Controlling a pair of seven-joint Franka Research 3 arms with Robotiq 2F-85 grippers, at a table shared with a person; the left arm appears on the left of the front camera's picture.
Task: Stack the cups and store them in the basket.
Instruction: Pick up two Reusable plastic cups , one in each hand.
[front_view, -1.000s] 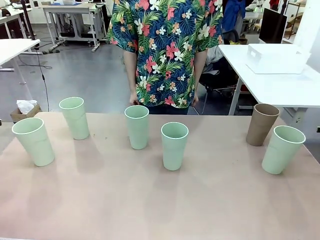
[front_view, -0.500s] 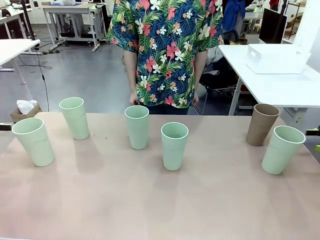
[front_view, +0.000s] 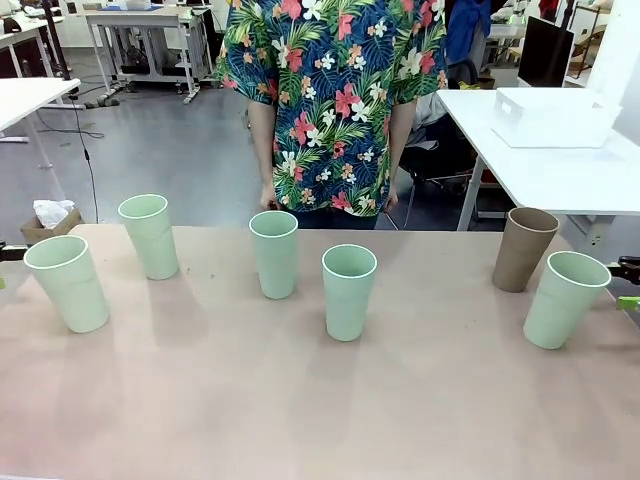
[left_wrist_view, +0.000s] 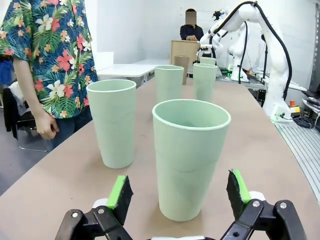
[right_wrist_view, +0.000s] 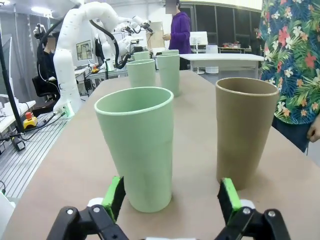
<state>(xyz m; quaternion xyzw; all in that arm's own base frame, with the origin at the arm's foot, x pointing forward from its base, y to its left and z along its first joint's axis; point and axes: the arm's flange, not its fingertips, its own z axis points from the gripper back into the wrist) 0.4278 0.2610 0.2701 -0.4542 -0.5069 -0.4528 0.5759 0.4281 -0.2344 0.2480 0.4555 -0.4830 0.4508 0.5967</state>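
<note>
Stock on tan table (front_view: 320, 400): six cups, upright, all apart. Reading from table centre, we log mint cup 1 (front_view: 65, 282) at 9 o'clock, mint cup 2 (front_view: 148, 235) at 10, mint cup 3 (front_view: 274, 252) at 11, mint cup 4 (front_view: 349, 291) at 12, brown cup (front_view: 524, 248) at 2 and mint cup 5 (front_view: 565, 298) at 3.
Item: basket (front_view: 555, 118), white, on far table (front_view: 560, 175), 1 o'clock.
Item: left gripper (left_wrist_view: 178, 191), pads spread, mint cup 1 at its 12 o'clock, untouched.
Item: right gripper (right_wrist_view: 171, 199), pads spread, mint cup 5 at its 11 o'clock, brown cup at 1.
</note>
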